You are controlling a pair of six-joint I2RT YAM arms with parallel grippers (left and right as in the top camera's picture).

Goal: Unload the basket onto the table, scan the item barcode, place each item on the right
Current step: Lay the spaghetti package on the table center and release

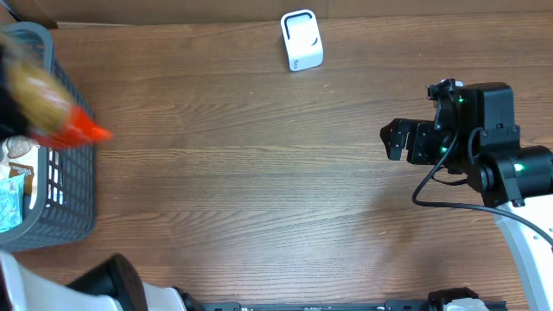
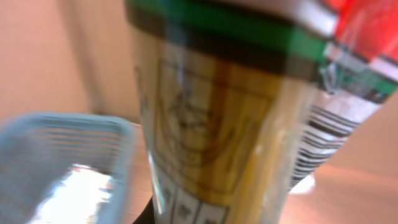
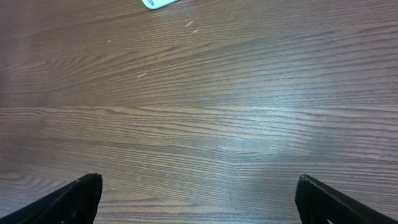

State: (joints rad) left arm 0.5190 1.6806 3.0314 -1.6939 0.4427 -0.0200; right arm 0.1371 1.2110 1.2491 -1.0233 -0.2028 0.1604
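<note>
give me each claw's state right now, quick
Left claw: closed, holding the yellow packet.
Right claw: open, holding nothing.

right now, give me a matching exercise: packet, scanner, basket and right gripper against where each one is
Things:
1 packet
2 scanner
3 basket
4 right gripper

Places:
a over the right side of the table, jaws open
b far edge of the table, near the middle
c left edge of the table
d above the basket's rim, red end pointing toward the table's middle

Pairs: 1-d, 2-b, 3-c, 4-a
</note>
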